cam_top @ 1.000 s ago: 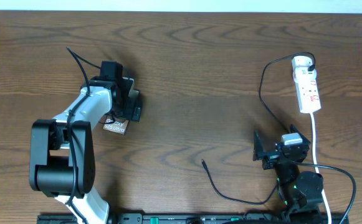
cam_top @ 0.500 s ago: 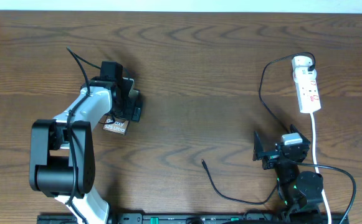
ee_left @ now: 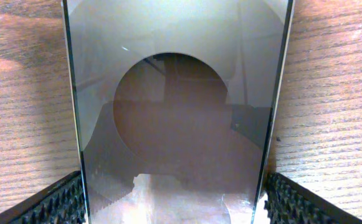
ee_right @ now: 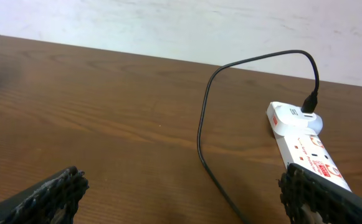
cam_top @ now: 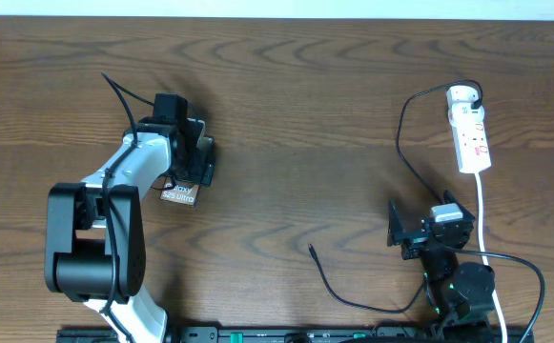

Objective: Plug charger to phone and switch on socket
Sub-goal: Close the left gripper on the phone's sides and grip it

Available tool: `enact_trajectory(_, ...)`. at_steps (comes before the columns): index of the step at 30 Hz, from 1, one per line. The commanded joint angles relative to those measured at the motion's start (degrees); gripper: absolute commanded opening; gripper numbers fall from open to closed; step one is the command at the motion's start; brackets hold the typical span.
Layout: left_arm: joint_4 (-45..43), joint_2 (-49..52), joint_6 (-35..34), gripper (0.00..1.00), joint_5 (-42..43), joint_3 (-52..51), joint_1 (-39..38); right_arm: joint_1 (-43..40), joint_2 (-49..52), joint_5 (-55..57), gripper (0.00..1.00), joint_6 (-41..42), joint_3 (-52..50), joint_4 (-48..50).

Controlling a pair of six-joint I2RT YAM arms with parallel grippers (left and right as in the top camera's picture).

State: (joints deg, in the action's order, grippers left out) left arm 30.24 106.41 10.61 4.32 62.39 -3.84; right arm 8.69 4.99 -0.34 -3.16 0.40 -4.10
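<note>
The bronze-brown phone lies flat on the table and fills the left wrist view. My left gripper straddles its near end, and both ribbed fingers press against its long edges. From overhead only the phone's lettered end shows below the left gripper. The charger's black cable runs from the white socket down to its loose connector tip, lying on the table. My right gripper stands open and empty below the socket, with the charger cable ahead of it.
The socket's white cord runs down past the right arm. Brown wooden table lies between the two arms. A pale wall stands behind the table's far edge.
The left gripper's jaws have narrowed onto the phone, and the phone's lettered end has shifted slightly right. The right arm has not moved.
</note>
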Motion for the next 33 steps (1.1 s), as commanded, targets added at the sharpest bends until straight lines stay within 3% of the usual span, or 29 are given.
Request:
enact_trajectory(1,0.09,1.09,0.72,0.87,-0.46,-0.28,0.24,-0.46,-0.11,0.37,0.99,0.33,-0.09,-0.31)
enact_trajectory(29,0.07,1.09,0.72,0.65,-0.46,-0.28,0.24,-0.46,-0.11,0.37,0.99,0.35,-0.09,-0.31)
enact_trajectory(33,0.07,1.09,0.72,0.56,-0.46,-0.28,0.24,-0.46,-0.11,0.39,0.99,0.33,-0.09,-0.31)
